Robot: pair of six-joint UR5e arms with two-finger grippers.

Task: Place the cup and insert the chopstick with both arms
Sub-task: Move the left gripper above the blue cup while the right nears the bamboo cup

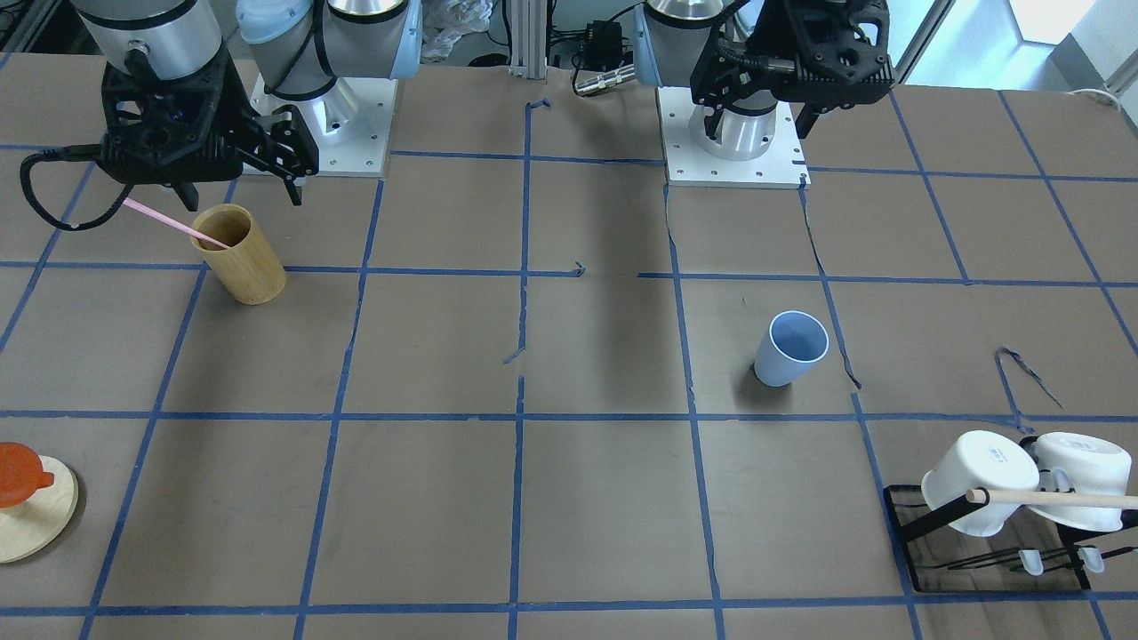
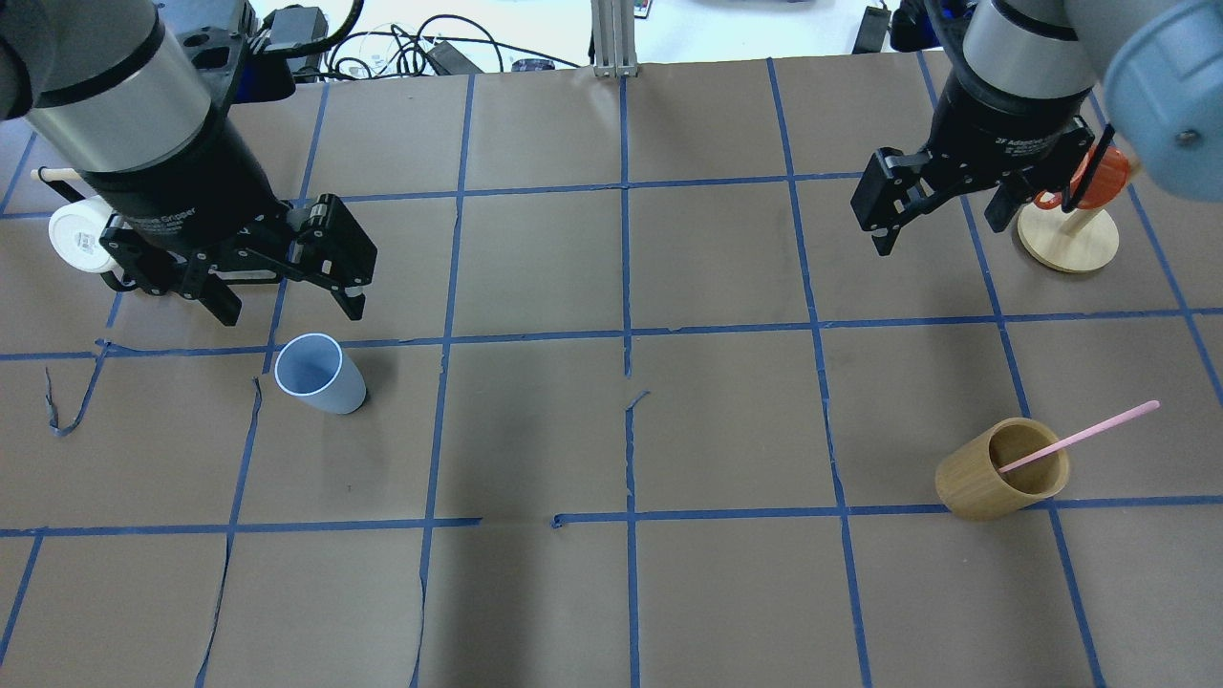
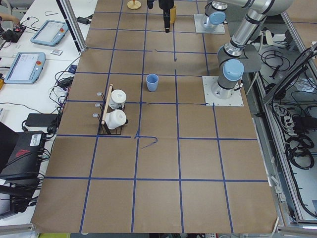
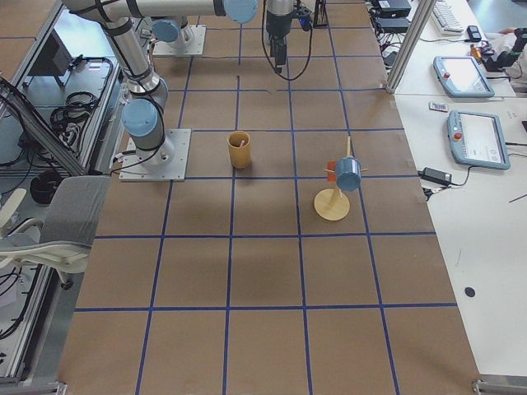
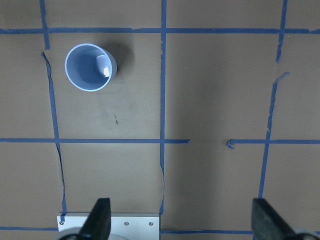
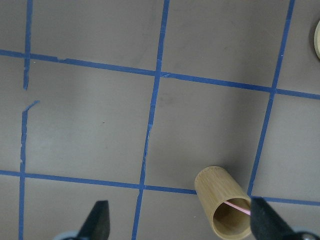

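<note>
The left end effector (image 2: 291, 311) is hovering over the left side of the table (image 2: 621, 592), pointing down, jaws spread wide and empty. The right end effector (image 2: 938, 234) is hovering likewise over the right side.

white mugs (image 1: 978, 484) on black rack (image 1: 933, 516) | orange cup (image 1: 16, 471) on wooden stand (image 1: 40, 524) | blue tape grid (image 1: 518, 498)

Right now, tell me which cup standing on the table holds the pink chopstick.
The cylindrical bamboo cup, with the pink chopstick leaning from its mouth; the pale blue plastic cup holds none.
</note>
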